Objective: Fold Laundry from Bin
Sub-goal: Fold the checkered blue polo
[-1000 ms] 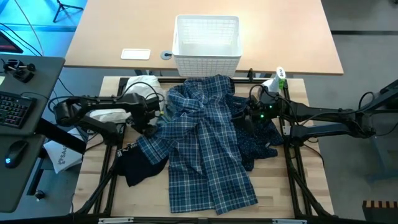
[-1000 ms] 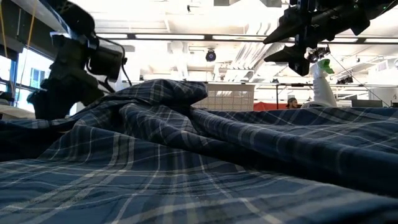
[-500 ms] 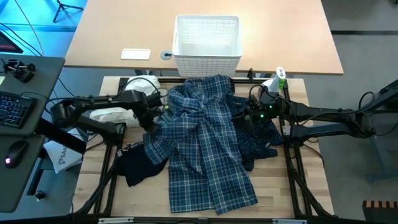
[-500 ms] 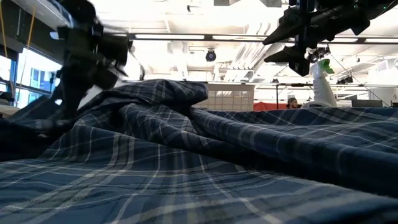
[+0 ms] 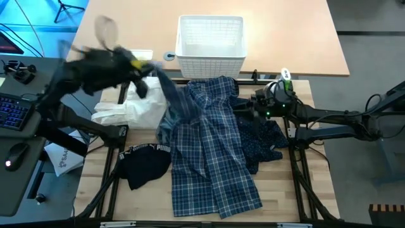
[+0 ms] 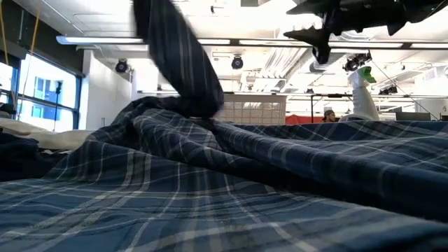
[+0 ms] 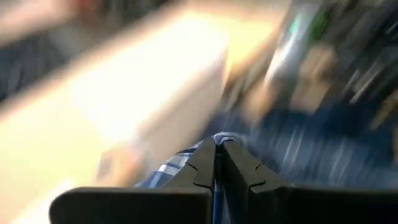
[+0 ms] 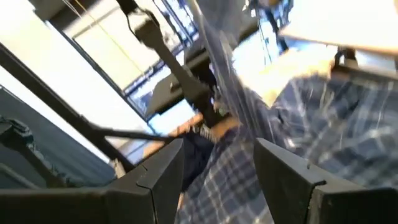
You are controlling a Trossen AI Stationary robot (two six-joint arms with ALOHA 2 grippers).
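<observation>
The blue-white plaid shirt [image 5: 212, 152] lies spread over the middle of the table, with one strip [image 5: 166, 88] pulled up toward the far left. My left gripper [image 5: 145, 66] is high above the table's far-left corner, shut on that strip. The low view shows the strip [image 6: 178, 59] rising out of the picture. A white cloth [image 5: 130, 107] and a black piece with Puma lettering [image 5: 144, 163] lie left of the shirt. Navy dotted trousers [image 5: 262, 142] lie to its right. My right gripper [image 5: 256, 105] hangs open over the shirt's right side, touching nothing. The white bin [image 5: 211, 41] stands beyond the shirt. My left gripper pinches a bunched part of the shirt's left side [image 7: 177, 167] between its two shut fingers [image 7: 202, 163]; how many layers I cannot tell. The cloth hangs below the gripper as a drawn strip [image 5: 169, 101]. The rest of the shirt [image 5: 215, 183] stays on the table.
A spray bottle [image 5: 284, 78] stands at the table's far right, close to my right gripper. A small white card [image 5: 138, 55] lies on the far table, left of the bin. A keyboard and mouse sit on a desk to the left [image 5: 12, 107].
My left gripper has taken hold of the shirt's left side and shot up toward the far-left corner, tipping from pointing down to nearly level. That side is lifted into a drawn strip, uncovering the white cloth and the Puma piece. The rest stays put. My right gripper has tipped upward slightly.
</observation>
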